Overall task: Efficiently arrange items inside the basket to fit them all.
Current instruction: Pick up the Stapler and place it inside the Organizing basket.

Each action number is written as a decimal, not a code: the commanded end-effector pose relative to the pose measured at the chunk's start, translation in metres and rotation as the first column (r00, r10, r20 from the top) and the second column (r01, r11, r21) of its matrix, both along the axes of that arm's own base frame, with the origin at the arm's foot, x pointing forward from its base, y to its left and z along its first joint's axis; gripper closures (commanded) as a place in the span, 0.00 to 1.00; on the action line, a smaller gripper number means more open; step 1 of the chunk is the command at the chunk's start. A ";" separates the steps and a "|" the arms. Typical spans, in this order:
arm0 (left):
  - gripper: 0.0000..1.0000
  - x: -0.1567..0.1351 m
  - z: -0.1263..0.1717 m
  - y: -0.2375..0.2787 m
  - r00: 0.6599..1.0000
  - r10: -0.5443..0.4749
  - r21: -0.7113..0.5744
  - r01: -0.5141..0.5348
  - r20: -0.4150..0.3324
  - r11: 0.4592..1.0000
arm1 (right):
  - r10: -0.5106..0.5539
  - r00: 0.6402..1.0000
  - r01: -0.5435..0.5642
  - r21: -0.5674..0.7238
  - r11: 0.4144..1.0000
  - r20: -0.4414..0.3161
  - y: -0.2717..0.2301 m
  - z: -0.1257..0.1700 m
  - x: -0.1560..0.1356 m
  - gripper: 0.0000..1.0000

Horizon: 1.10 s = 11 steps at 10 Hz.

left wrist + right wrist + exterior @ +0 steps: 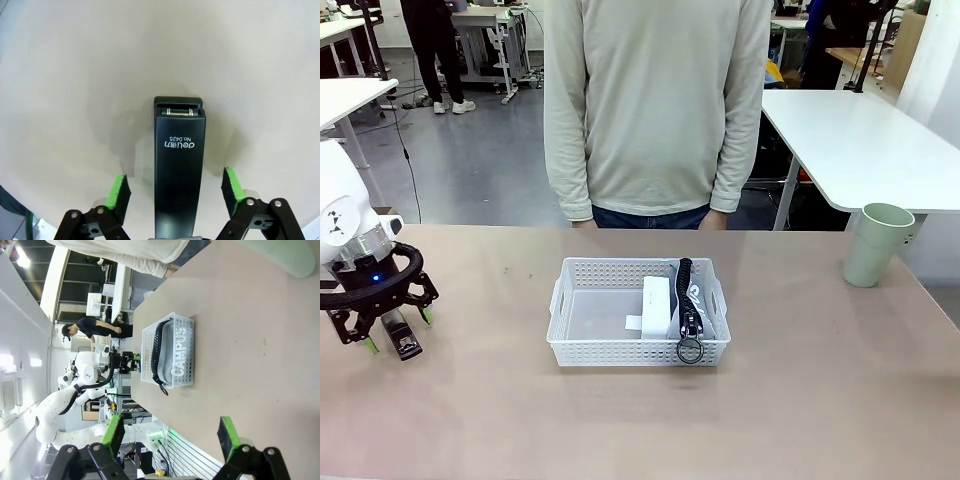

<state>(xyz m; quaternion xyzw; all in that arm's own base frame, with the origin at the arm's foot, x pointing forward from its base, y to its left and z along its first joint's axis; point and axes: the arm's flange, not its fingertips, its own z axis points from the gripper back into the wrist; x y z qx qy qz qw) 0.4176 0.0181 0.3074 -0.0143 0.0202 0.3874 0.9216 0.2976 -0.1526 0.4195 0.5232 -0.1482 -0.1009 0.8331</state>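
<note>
Between the left gripper's (175, 194) spread jaws, stapler's (178, 165) near end runs off-frame.

The tabletop (800, 400) is smooth and matt, a pale beige laminate by its look. The stapler (178, 175) is black plastic with a soft satin sheen and a small bright metal pin at its far end. The basket (638, 352) is white perforated plastic, faintly glossy. The pouch (701, 303) looks like grey cloth. The cup (876, 245) is matt, pale green and smooth. The box (656, 303) is smooth white plastic.
</note>
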 end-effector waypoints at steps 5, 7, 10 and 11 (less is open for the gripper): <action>1.00 -0.002 -0.005 -0.002 1.000 0.013 0.070 -0.014 0.028 0.997 | 0.001 1.000 -0.002 0.012 1.000 0.021 -0.001 0.001 0.000 0.00; 1.00 -0.002 -0.006 -0.003 1.000 0.009 0.073 -0.011 0.025 0.997 | 0.001 1.000 -0.002 0.012 1.000 0.021 -0.001 0.001 0.000 0.00; 1.00 -0.002 -0.004 -0.002 1.000 0.005 0.077 -0.007 0.026 0.997 | 0.001 1.000 -0.002 0.012 1.000 0.021 -0.001 0.001 0.000 0.00; 1.00 -0.002 -0.004 -0.002 1.000 0.000 0.074 -0.002 0.023 0.997 | 0.001 1.000 -0.002 0.012 1.000 0.021 -0.001 0.001 0.000 0.00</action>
